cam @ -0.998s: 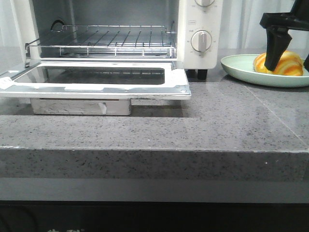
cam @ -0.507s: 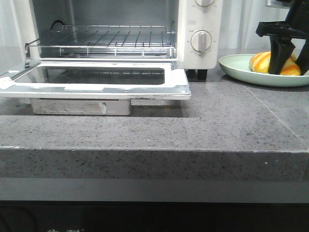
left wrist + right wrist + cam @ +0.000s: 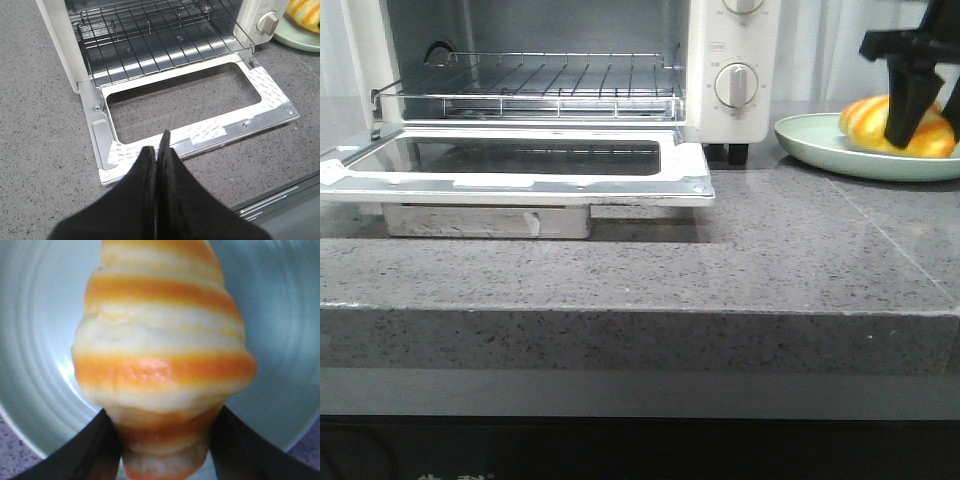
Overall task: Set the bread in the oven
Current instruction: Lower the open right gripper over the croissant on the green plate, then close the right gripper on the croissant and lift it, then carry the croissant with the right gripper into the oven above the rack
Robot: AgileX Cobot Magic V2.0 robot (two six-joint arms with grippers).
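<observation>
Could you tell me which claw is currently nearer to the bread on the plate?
The right claw: its fingers sit on either side of the bread on the plate. The left claw is shut, off by the open oven door.

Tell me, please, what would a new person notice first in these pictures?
Probably the striped bread, lying on the pale green plate at the right, with the right claw closed around its end. Next, the white oven at the left, its door folded down flat and its wire rack bare.

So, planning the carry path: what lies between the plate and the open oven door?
Only bare grey countertop, seen in the front view, between the plate and the oven door.
</observation>
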